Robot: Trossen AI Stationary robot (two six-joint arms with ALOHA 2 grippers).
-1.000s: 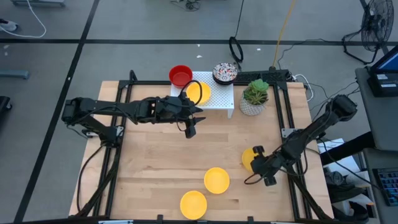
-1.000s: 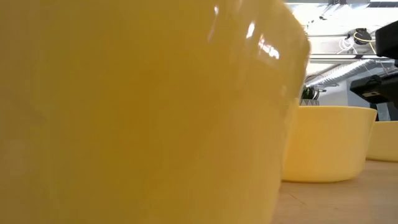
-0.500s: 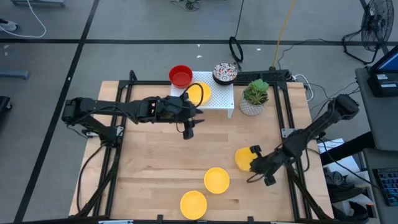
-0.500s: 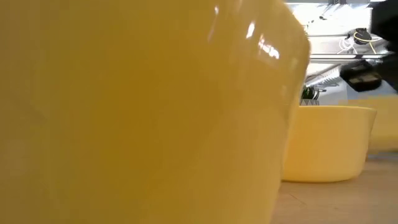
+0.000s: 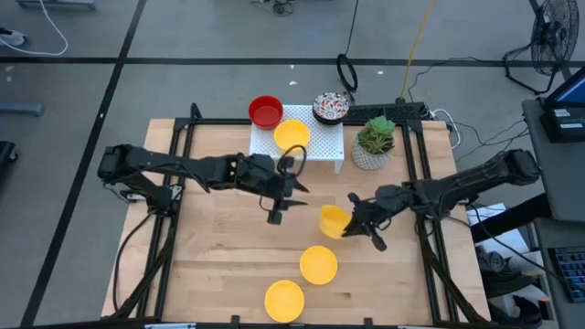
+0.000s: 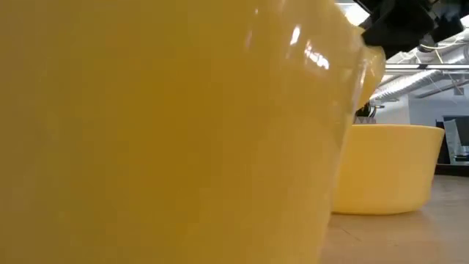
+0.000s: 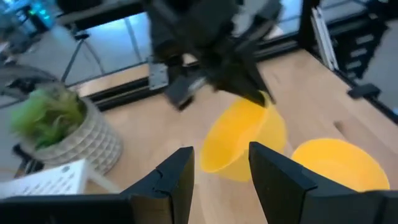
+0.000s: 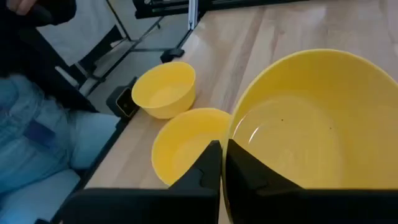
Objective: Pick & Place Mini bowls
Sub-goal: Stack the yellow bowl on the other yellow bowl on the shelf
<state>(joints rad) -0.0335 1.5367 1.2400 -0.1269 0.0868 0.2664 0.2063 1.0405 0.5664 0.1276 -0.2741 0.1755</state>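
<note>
My right gripper (image 5: 352, 222) is shut on a yellow mini bowl (image 5: 331, 220) held above the middle of the table. My left gripper (image 5: 283, 208) hovers open just left of that bowl, touching nothing; its wrist view shows the bowl (image 7: 242, 140) ahead of its fingers. Two more yellow bowls (image 5: 318, 263) (image 5: 284, 300) stand on their bases near the front edge. Another yellow bowl (image 5: 292, 135) rests on the white rack (image 5: 329, 146). A red bowl (image 5: 265, 111) and a speckled bowl (image 5: 330, 107) sit at the far edge. My right gripper (image 8: 222, 165) pinches the bowl's rim (image 8: 229, 140), one finger inside the bowl and one outside. The fingers reach in from the table's right side. The bowl is lifted clear of the table and tilted, hanging from the held rim (image 7: 264, 99).
A potted green plant (image 5: 375, 142) stands right of the rack. In the low view one near yellow bowl (image 6: 168, 132) fills most of the picture, with a second (image 6: 385, 169) behind it. Blue cloth (image 8: 31, 143) shows beyond the table's near edge.
My right gripper has lifted the yellow bowl off the table near the right edge and carried it toward the table's left and a little farther back; the bowl now hangs tilted. My left gripper has come away from the rack toward the near edge, staying open.
</note>
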